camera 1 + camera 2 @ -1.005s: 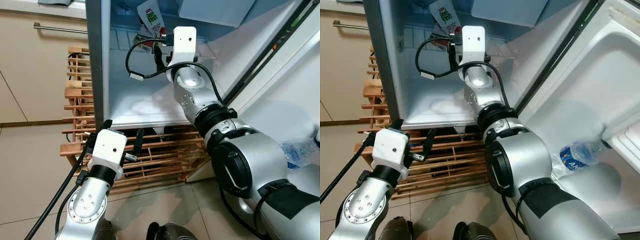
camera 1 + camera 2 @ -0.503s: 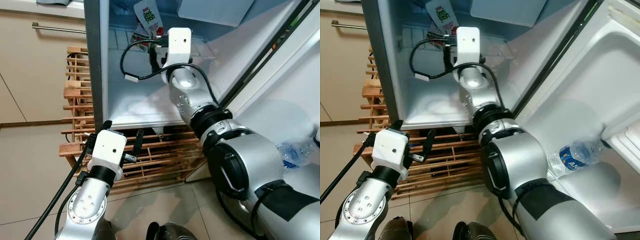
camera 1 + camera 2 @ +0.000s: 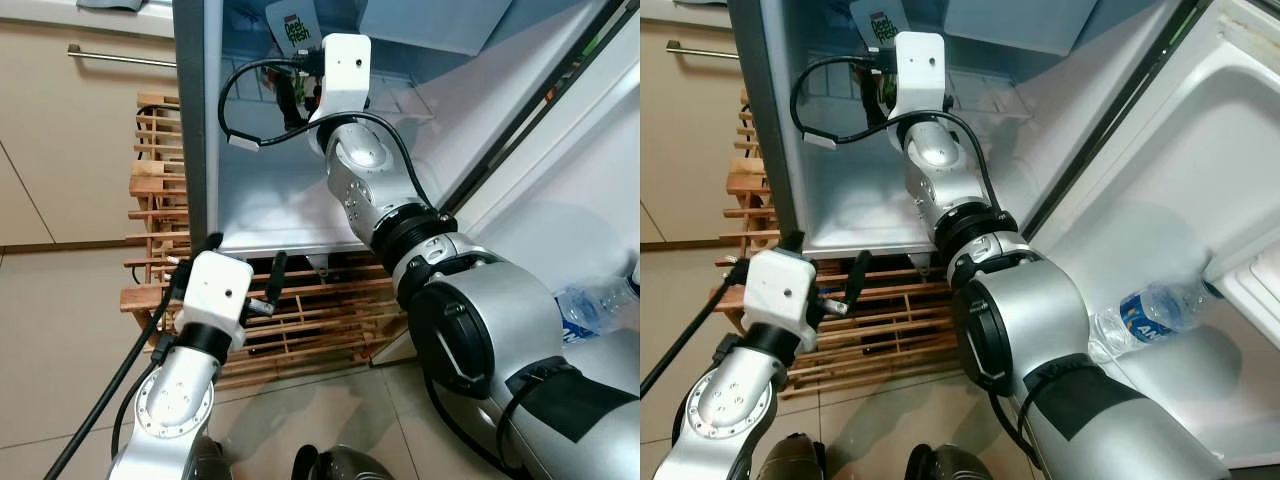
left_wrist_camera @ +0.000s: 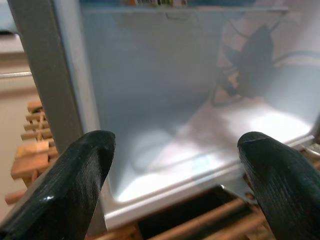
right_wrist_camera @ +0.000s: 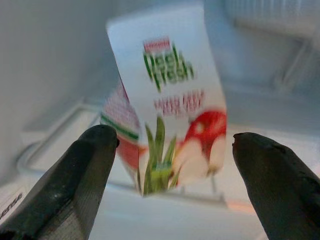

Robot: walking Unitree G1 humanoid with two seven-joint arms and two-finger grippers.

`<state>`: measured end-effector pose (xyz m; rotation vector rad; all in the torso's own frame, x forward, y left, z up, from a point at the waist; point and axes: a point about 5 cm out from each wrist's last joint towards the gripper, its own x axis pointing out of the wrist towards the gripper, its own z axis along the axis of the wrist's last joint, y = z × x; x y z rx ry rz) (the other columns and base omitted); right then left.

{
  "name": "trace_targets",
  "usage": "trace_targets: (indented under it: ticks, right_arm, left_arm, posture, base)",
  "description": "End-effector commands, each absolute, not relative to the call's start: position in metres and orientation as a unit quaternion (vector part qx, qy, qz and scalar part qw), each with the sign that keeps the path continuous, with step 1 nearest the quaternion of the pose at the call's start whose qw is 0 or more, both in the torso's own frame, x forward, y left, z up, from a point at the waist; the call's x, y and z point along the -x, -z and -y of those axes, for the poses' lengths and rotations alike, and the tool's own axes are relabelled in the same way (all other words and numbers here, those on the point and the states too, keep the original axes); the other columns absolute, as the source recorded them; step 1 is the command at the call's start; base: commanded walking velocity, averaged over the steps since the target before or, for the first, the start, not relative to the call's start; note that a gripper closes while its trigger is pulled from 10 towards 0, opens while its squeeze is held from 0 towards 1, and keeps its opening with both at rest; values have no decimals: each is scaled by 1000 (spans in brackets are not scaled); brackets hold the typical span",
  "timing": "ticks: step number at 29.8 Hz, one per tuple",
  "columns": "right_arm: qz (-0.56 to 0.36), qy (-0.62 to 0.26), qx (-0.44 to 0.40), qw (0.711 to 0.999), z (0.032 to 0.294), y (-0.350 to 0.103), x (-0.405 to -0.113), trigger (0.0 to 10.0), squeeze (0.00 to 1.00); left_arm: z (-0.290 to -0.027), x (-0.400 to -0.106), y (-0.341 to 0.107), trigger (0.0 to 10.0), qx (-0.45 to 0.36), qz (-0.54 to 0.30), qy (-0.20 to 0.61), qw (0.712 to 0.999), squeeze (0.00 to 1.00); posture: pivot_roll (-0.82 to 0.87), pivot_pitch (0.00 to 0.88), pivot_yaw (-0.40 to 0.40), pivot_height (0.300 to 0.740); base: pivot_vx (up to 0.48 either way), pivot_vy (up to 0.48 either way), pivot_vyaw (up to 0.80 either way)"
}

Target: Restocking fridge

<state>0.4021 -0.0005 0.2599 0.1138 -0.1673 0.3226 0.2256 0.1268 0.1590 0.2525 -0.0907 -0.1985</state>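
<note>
Inside fridge [image 3: 300, 215], at 12 o'clock: right gripper [image 5: 170, 150], fingers spread, nothing held, facing carton [image 5: 167, 112] standing on upper shelf. Placement step looks finished; next likely withdrawing arm. Left gripper [image 4: 175, 165] spread, empty, at 7 o'clock below fridge.

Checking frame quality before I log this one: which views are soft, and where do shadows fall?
Right wrist view: carton is blurred, its lettering smeared, between the open right pincer fingers. Left wrist view: fridge interior soft, an arm-shaped shadow on its right wall. Both eye views: fairly sharp and evenly lit.
</note>
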Motion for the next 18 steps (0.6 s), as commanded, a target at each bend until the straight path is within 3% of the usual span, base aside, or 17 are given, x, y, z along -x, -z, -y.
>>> trace_targets:
  ticks: [1,7,12,18]
  right_arm:
    - [108,-134,-52,984,21,-255,-406,10000,0]
    - [156,-115,-38,980,44,-231,-398,10000,0]
    - [160,-155,-32,974,43,-217,-381,10000,0]
    - [134,-155,6,979,76,-165,-340,10000,0]
  left_arm:
    - [-121,-231,-156,10000,-117,46,116,985,0]
    - [-119,-245,-149,10000,-118,34,117,986,0]
    - [-121,-253,-149,10000,-104,31,122,987,0]
    - [-137,-266,-149,10000,-56,12,83,995,0]
  posture:
    - [248,23,-205,740]
    - [167,0,-159,740]
    - [127,0,-138,740]
    - [114,0,-79,740]
  base:
    - [0,0,0]
    - [0,0,0]
    - [0,0,0]
    - [0,0,0]
